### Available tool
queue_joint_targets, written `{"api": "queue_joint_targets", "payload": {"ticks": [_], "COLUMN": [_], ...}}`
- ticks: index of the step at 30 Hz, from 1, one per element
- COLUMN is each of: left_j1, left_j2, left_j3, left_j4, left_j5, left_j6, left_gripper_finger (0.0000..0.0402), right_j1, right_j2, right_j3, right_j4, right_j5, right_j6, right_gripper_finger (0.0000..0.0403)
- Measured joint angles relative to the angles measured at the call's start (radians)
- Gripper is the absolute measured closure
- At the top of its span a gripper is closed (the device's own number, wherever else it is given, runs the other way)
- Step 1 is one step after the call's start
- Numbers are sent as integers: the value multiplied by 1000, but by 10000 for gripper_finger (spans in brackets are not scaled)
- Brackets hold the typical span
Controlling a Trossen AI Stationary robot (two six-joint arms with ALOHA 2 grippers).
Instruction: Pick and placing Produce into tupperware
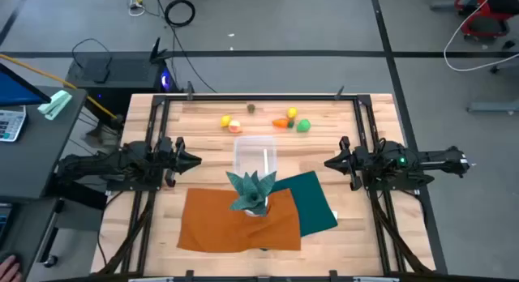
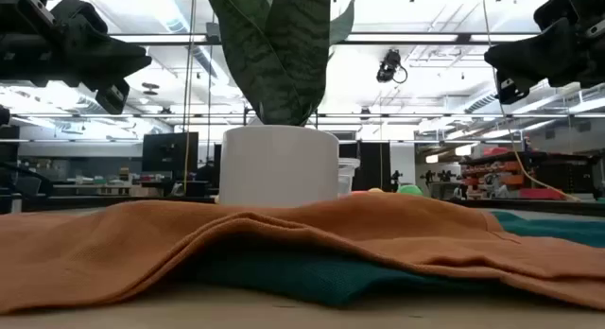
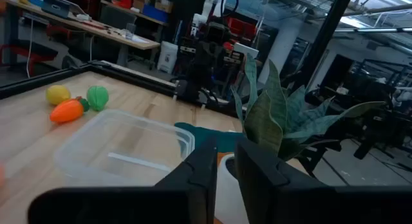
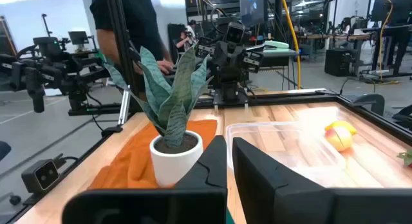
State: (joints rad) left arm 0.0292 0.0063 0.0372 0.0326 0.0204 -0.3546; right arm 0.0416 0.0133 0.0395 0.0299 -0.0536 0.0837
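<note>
The wooden table (image 1: 211, 112) stands on a grey floor (image 1: 324, 23) crossed by dark seam lines. At ten o'clock from the table a dark desk (image 1: 40, 144) holds a blue screen (image 1: 15, 86) and a calculator (image 1: 8, 124). A black cable (image 1: 178, 10) lies coiled on the floor at twelve o'clock, and a red chair (image 1: 482, 10) sits at two o'clock with a white cable (image 1: 470, 59) looping beside it. Across the room, ceiling lights (image 2: 170, 3) glow over workbenches (image 3: 96, 31) and shelves. A person in dark clothes (image 4: 122, 24) stands beyond the table.
</note>
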Motion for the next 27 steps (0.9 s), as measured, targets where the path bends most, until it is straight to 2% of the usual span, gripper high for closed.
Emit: {"api": "queue_joint_targets", "payload": {"ticks": [27], "left_j1": [0], "left_j2": [0], "left_j3": [0], "left_j4": [0], "left_j5": [0], "left_j6": [0], "left_gripper_finger": [349], "right_j1": [0], "right_j2": [0], "right_j3": [0], "right_j4": [0], "right_j5": [0], "right_j6": [0], "right_gripper_finger": [403]}}
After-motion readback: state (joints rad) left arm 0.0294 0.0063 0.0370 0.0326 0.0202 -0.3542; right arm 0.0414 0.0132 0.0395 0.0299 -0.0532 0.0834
